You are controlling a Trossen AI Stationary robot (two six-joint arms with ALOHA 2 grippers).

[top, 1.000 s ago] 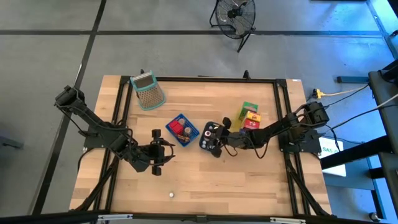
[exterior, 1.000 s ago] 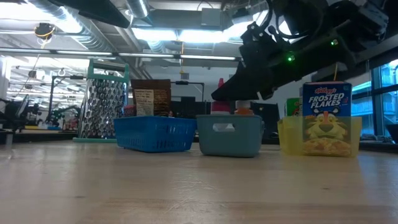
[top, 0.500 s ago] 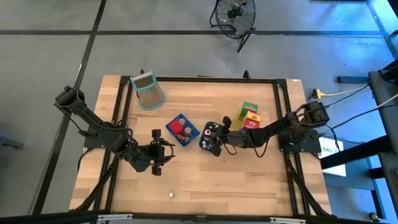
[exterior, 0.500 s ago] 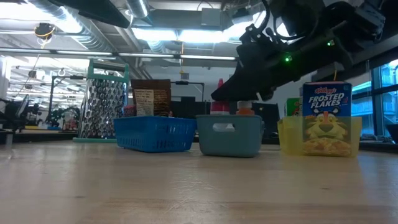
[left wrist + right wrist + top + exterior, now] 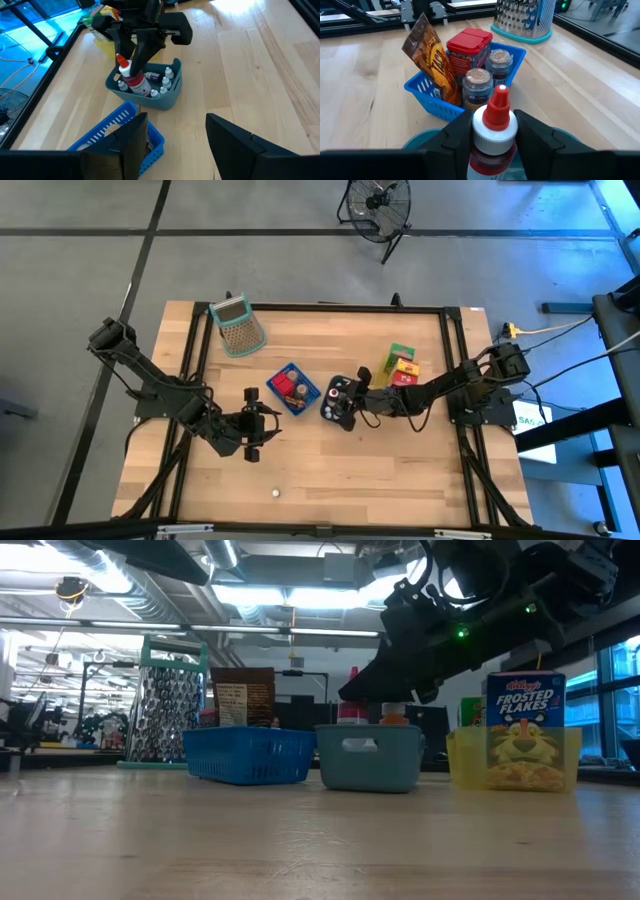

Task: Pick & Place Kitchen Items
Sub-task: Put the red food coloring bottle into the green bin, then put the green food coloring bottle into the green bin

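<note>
Kitchen items on the worktop (image 5: 300, 460) are located here by reference to the teal bin (image 5: 330, 412). Well left of the bin and farther back lies a metal grater (image 5: 237, 327). Left of the bin and nearer the front edge, the left claw (image 5: 262, 423) hovers released, fingers apart with nothing between them; this arm waits. Just left of the bin stands the blue basket (image 5: 420, 87), holding a brown packet (image 5: 431, 55), a red tin (image 5: 469, 44) and two jars. At the bin itself, the right claw (image 5: 492, 131) is clenched on the red-capped bottle (image 5: 132, 75), fingers pressed against its white collar; the bottle stands upright with its base down among the small white-capped bottles (image 5: 169, 75) inside the bin. Over the last second the right arm and bottle have hardly shifted, at most settling slightly lower. Judgement: the placing step is essentially complete, and releasing and withdrawing without tipping the neighbouring bottles remains. Right of the bin, the yellow tray (image 5: 462, 760) holds a cereal box (image 5: 525, 730).
</note>
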